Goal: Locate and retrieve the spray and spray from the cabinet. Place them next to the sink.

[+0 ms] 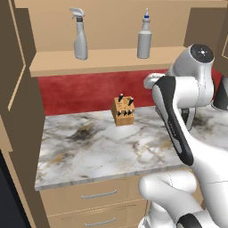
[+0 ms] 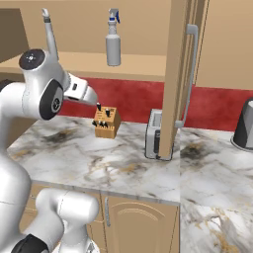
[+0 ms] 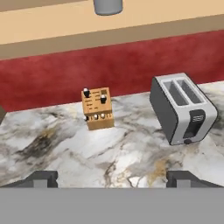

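Gripper (image 3: 111,179) spread wide and empty, its two dark tips far apart above the marble counter (image 1: 102,151).

Both bottles stand upright, well apart, on the shelf of the open cabinet (image 1: 107,60): the trigger-head spray (image 1: 79,34) to the left in the left base view, the slim-nozzle spray (image 1: 144,35) to its right. Below them, against the red backsplash (image 1: 80,91), sits a wooden knife block (image 3: 97,108), with a grey toaster (image 3: 183,109) near it on the counter. Neither bottle is touched.
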Controlling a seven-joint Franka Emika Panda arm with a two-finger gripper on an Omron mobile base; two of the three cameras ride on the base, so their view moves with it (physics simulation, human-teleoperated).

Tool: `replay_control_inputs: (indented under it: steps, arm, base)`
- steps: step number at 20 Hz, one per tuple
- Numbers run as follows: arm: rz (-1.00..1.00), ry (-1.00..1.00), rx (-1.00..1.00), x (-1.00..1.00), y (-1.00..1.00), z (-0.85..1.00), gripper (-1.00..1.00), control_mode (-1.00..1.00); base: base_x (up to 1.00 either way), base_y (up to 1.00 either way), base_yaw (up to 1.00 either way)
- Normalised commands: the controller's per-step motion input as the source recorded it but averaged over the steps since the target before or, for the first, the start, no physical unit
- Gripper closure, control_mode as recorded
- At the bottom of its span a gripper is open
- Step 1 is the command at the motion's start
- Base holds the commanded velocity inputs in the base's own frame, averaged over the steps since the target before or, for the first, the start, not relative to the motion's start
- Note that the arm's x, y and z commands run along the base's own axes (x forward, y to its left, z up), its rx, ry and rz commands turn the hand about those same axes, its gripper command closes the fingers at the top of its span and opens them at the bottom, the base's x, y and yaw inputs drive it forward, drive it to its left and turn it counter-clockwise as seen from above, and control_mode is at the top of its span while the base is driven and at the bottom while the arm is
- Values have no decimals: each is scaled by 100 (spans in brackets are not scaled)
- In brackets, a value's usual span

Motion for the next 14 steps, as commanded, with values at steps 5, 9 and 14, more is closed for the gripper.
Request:
replay_control_inputs:
  steps: [5, 9, 14]
  arm:
    - [-12, -12, 3, -10, -11, 42, -100, -100]
    - [-14, -17, 3, -6, -10, 35, -100, -100]
    - [-4, -17, 1, 0, -2, 38, -100, -100]
  base:
    - [0, 0, 0]
    - [0, 0, 0]
    - [0, 0, 0]
